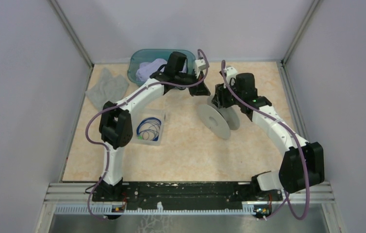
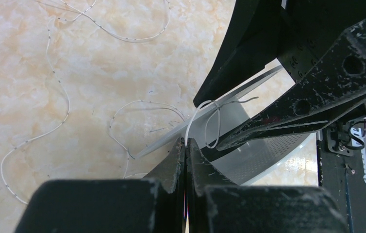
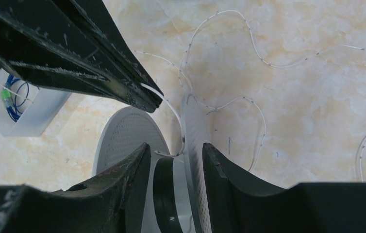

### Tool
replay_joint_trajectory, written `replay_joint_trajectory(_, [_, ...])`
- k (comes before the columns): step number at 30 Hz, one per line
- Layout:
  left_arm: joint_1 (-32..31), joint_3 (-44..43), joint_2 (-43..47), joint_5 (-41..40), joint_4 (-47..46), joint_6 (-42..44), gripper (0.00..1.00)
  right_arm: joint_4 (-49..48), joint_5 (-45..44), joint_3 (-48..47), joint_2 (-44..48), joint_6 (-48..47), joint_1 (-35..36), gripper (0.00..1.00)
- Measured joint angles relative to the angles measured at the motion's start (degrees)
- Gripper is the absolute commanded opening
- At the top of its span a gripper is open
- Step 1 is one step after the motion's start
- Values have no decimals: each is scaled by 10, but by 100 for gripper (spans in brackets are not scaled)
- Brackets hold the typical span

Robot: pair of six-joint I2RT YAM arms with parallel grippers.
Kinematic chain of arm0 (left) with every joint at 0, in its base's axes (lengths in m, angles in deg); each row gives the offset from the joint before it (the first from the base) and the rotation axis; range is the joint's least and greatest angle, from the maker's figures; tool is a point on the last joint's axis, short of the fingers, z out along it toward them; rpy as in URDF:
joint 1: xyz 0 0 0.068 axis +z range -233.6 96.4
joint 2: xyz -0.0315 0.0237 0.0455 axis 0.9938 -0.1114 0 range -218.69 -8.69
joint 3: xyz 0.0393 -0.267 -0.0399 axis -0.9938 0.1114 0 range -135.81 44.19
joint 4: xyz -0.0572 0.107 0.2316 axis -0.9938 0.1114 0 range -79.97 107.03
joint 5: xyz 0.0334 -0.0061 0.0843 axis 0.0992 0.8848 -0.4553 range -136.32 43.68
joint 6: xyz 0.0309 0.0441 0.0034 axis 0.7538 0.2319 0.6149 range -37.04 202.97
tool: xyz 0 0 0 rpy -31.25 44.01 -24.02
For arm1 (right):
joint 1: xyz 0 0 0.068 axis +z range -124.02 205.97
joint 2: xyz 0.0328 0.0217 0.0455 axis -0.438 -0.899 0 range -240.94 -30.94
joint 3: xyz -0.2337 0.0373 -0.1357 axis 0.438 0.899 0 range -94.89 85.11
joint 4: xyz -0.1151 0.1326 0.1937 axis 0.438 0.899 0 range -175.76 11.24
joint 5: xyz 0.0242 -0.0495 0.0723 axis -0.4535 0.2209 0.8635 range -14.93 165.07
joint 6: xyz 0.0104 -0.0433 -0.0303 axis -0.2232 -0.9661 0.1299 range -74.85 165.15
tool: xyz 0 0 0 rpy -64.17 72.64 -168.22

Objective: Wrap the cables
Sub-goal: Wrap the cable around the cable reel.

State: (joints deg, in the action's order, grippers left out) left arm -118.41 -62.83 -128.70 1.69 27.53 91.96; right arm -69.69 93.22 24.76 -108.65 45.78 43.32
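The left end effector (image 2: 185,143) has its two fingers pressed together, pinching the white cable (image 2: 189,127) at their tips. From there the cable arcs up to the spool (image 2: 263,150) and makes a small loop beside the edge of one disc. The rest of it trails in loose curves over the pale marbled desk (image 2: 98,73).

The right end effector (image 3: 175,148) faces the left one closely. Its fingers are spread on either side of one spool disc and the dark hub, and it is hard to tell whether they press on the disc. The spool stands on edge at mid-desk, between the two arms.

Beside the left arm, a small clear tray (image 1: 163,127) holds blue cables (image 1: 148,128) coiled in rings, with a green spot among them. At the far edge, a teal bin (image 1: 136,63) holds a pale purple cloth (image 1: 152,68), partly hidden by the left arm. A gray cloth (image 1: 106,86) lies crumpled on the desk just beside the bin.

From above, the white cable is too thin to make out, and the fingertips of both end effectors are hard to see under their wrists.
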Motion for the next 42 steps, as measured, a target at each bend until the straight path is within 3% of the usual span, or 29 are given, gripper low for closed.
replay_joint_trajectory(11, [-12, 9, 0, -5, -6, -2, 0, -7, -11, 0, 0, 21, 0, 35])
replay_joint_trajectory(18, [-12, 9, 0, -4, -7, -2, 0, -7, -39, 0, 0, 26, 0, 10])
replay_joint_trajectory(23, [-15, 9, 0, -2, -7, -2, 0, -2, -58, 0, 0, 25, 0, 0])
replay_joint_trajectory(42, [-15, 9, 0, 1, -9, 0, 0, -7, -63, 0, 0, -46, 1, 0])
